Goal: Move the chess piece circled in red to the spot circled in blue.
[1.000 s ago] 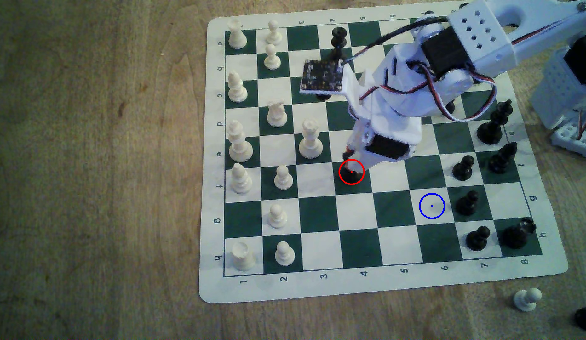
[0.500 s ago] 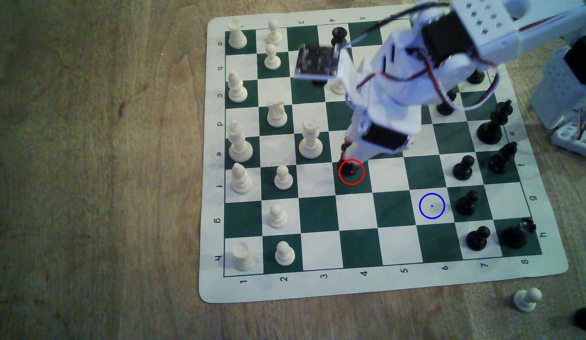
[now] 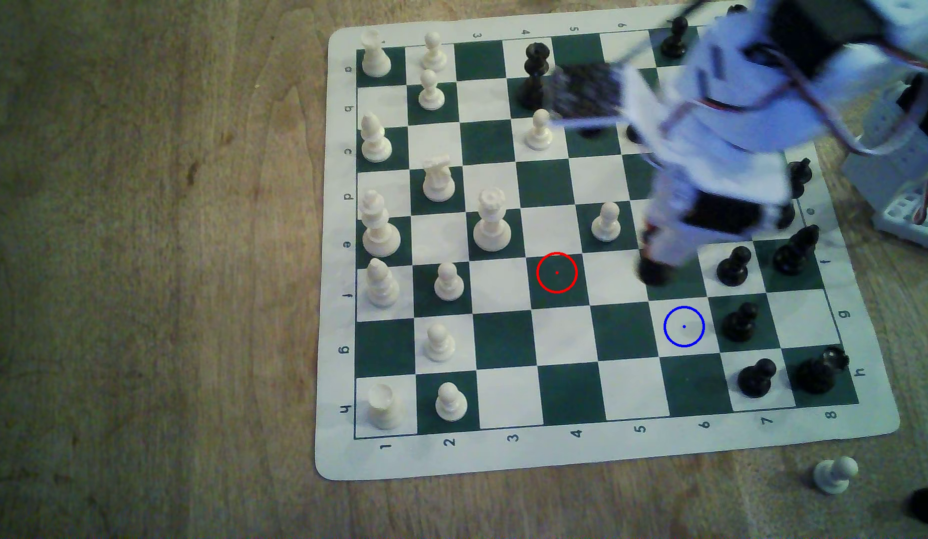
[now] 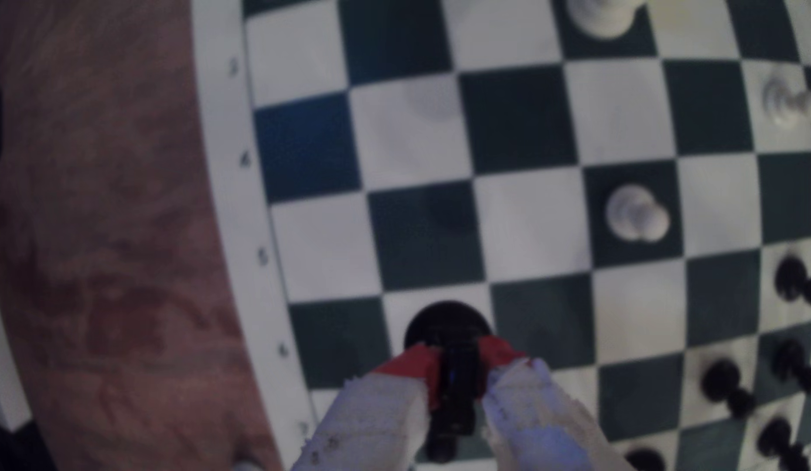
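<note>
**Black knight held in the gripper between the two marked squares**

The white gripper with red-tipped fingers [image 4: 458, 362] is pinched on the glossy black horse-headed chess piece [image 4: 449, 330]; in the wrist view the red pads [image 4: 415, 364] press against both sides of its dark body, with its round base visible beyond them. In the exterior view the gripper [image 3: 656, 254] and arm are motion-blurred, and the black piece [image 3: 655, 270] hangs at its tip over a dark green square, apart from the red-ringed dark green square [image 3: 557, 272] on the exterior view's left. The white board square with the thin blue ring and centre dot [image 3: 684, 326] lies near the piece, diagonally lower and to the exterior view's right. A cream-white pawn [image 3: 606, 222] stands just to the exterior view's left of the gripper. Black ball-headed pawns [image 3: 734, 267] line the column beyond the blue-ringed square. The green-and-white roll-up chess mat [image 3: 342, 461] rests on a brown wooden table [image 3: 140, 259].
</note>
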Action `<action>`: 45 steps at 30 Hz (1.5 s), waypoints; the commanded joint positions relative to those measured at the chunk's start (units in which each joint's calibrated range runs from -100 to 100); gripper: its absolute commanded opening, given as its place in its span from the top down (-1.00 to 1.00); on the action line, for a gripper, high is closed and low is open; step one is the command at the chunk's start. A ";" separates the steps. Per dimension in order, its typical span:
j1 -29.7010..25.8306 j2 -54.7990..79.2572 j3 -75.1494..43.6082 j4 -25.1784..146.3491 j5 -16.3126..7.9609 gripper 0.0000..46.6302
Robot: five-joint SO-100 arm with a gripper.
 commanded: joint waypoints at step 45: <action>-4.78 -0.93 26.31 -23.54 -0.78 0.93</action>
